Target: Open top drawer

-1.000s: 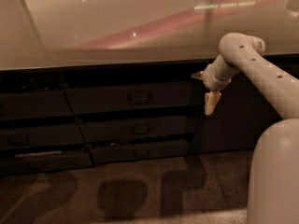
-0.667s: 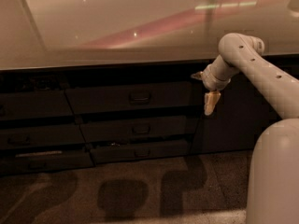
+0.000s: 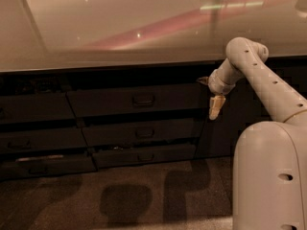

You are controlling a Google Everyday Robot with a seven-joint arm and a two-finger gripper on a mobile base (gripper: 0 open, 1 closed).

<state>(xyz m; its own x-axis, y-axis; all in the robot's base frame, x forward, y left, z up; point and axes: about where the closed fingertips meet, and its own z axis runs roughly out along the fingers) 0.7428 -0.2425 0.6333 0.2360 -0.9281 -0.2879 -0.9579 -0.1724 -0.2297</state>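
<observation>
Under the counter's edge, the top drawer [image 3: 105, 101] shows as a wide dark grey front with a small loop handle [image 3: 143, 99] at its centre. Its front looks about level with the fronts around it. My gripper [image 3: 216, 107] hangs pointing down at the end of the pale arm [image 3: 259, 75], just past the drawer's right end and near its lower edge. It is well to the right of the handle and holds nothing that I can see.
A glossy pale countertop [image 3: 144, 28] overhangs the drawers. Two narrower drawer fronts [image 3: 139, 133] lie below the top one, and more drawers [image 3: 38, 138] stand at the left. A dark cabinet door [image 3: 218, 138] is behind the gripper. A thick part of my arm fills the lower right, over brown carpet [image 3: 120, 200].
</observation>
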